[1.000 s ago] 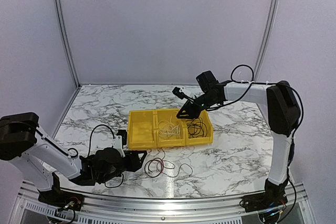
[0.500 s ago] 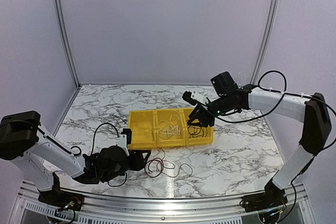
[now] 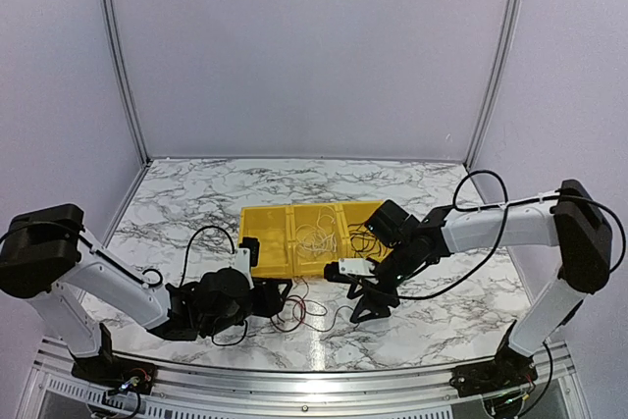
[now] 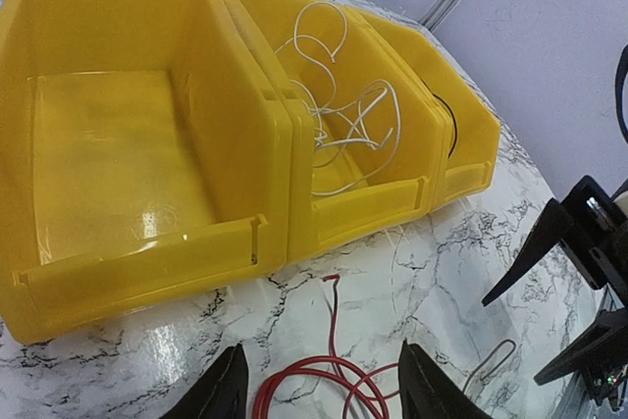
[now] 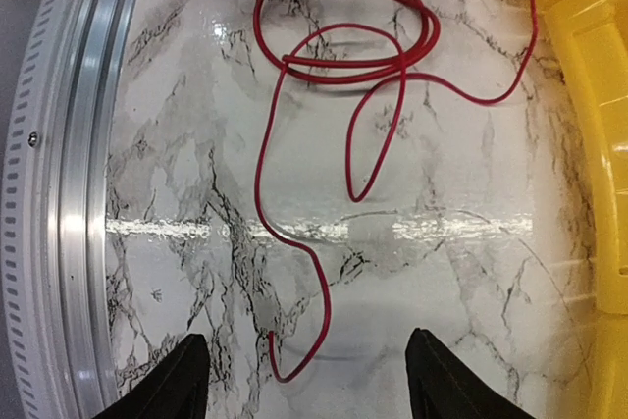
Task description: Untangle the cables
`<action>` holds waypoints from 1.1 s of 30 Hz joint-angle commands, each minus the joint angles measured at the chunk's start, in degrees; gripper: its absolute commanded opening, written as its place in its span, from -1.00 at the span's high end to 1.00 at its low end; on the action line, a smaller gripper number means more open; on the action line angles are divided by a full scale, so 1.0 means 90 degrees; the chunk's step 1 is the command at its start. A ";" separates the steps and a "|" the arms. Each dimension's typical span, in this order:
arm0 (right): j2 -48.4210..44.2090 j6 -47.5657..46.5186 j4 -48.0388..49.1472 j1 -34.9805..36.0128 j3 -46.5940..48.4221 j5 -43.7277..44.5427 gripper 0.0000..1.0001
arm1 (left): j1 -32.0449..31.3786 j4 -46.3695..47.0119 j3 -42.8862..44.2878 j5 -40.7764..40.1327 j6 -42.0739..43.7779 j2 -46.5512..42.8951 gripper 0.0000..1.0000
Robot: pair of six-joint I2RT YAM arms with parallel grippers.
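Red cable (image 3: 299,313) on table, just in front of bin (image 3: 270,228), lower centre of top view, between both grippers. Left gripper (image 3: 279,296): jaws open, holding nothing, red loops between fingertips at bottom edge of left wrist view. Right gripper (image 3: 361,303): jaws wide open, empty. Right wrist view: cable's long axis runs top to bottom, coil upper centre, tail end between fingers at lower centre. Left looks nearer coil, right nearer tail. White cable (image 3: 316,237) in middle compartment, black cable (image 3: 368,240) in right compartment.
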 commanded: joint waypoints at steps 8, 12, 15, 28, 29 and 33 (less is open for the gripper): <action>0.0582 0.0129 -0.0135 0.0197 0.0565 0.0186 0.80 | -0.0171 -0.0261 -0.0297 0.0426 0.0517 -0.0546 -0.08; 0.0292 0.0088 -0.0386 0.0204 0.0905 0.0094 1.00 | -0.0654 -0.0275 -0.0231 0.0544 0.1841 -0.0684 -0.10; 0.0121 0.0018 -0.0799 0.0204 0.1488 -0.0058 1.00 | -0.1015 -0.0302 -0.0063 0.0445 0.2931 -0.0616 -0.12; -0.0164 -0.0094 -0.2278 0.0197 0.3523 -0.0790 1.00 | -0.1185 -0.0603 0.1559 -0.0975 0.4636 0.1156 -0.05; -0.0249 -0.0085 -0.2317 0.0183 0.3646 -0.0823 1.00 | -0.1185 -0.0610 0.1618 -0.0880 0.4645 0.1242 0.01; -0.0532 -0.0019 -0.2350 0.0097 0.4265 -0.0981 1.00 | -0.1199 -0.0612 0.1614 -0.0639 0.4584 0.1403 0.17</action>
